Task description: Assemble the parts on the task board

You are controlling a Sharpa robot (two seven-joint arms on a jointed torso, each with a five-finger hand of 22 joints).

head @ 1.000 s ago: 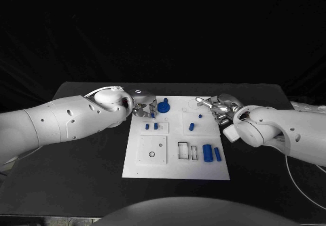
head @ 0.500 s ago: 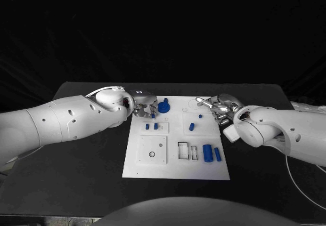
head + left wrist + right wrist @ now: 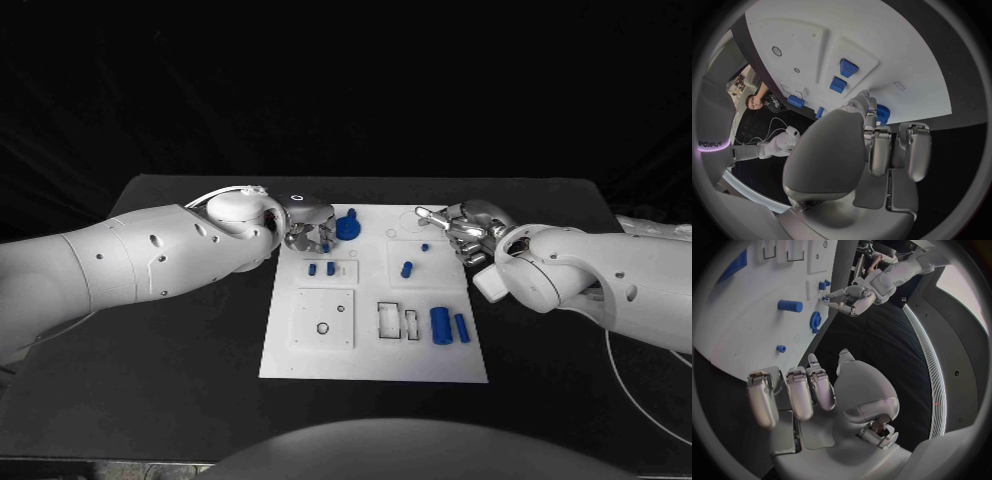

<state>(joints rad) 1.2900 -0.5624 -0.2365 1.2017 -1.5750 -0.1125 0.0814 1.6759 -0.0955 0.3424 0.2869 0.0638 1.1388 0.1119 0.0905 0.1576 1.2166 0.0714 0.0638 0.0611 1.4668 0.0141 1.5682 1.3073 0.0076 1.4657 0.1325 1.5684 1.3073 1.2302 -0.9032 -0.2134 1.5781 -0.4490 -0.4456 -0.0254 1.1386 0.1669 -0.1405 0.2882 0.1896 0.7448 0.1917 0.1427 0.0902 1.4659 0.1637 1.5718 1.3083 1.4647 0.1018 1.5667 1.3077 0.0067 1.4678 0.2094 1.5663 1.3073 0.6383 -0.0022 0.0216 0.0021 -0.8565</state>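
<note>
The white task board point(image 3: 375, 345) lies mid-table. A blue gear-like part point(image 3: 348, 225) stands at its far left corner. My left hand point(image 3: 307, 228) hovers just left of that part with its fingers closed on a small blue peg. In the left wrist view the gear point(image 3: 882, 114) peeks out behind the fingertips point(image 3: 869, 107). My right hand point(image 3: 459, 230) sits at the board's far right edge, holding nothing; a tiny blue peg point(image 3: 426, 246) and a short blue piece point(image 3: 407, 268) lie near it. The right wrist view shows my right hand point(image 3: 811, 390), the gear point(image 3: 815, 320) and my left hand point(image 3: 849, 297).
Two small blue pieces point(image 3: 322, 268) stand in the board's left block. Two larger blue pieces point(image 3: 449, 326) lie at its near right beside open rectangular slots point(image 3: 392, 319). A square plate with holes point(image 3: 325, 318) sits at the near left. Black table point(image 3: 188, 330) surrounds the board.
My left hand has barely moved, still beside the blue gear. The right hand and the parts have stayed put.
</note>
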